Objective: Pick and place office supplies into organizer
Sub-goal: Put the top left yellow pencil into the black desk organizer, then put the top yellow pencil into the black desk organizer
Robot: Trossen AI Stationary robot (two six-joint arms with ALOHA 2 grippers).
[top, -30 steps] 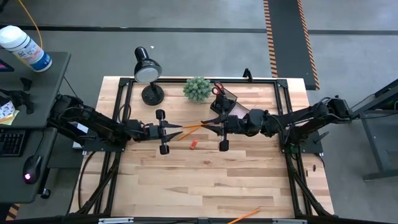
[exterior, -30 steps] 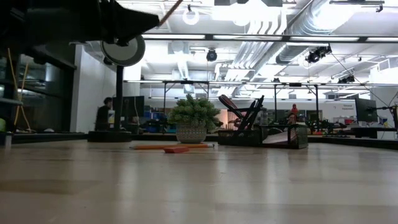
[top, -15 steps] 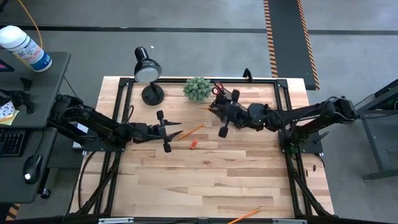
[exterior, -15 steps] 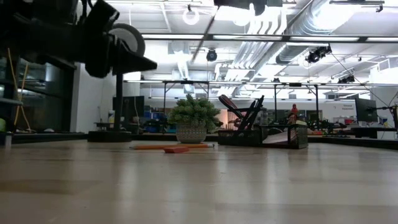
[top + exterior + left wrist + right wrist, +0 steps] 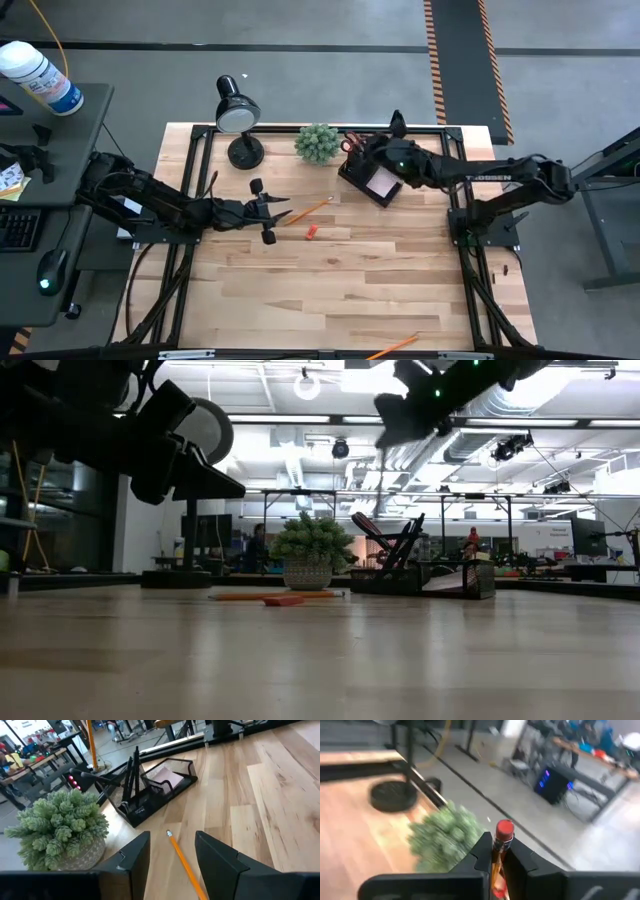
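Between the right claw's [image 5: 497,862] fingers stands a pencil [image 5: 501,840].

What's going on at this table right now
Two robot arms are tidying office supplies into a black organizer. The right gripper is shut on a pencil with a red eraser, held above the organizer near the plant. The left gripper hovers with fingers open over another orange pencil lying on the table, beside a small red piece.

The left gripper [image 5: 282,211] hangs low with fingers apart, while the right gripper [image 5: 496,856] is raised, fingers clamped together.
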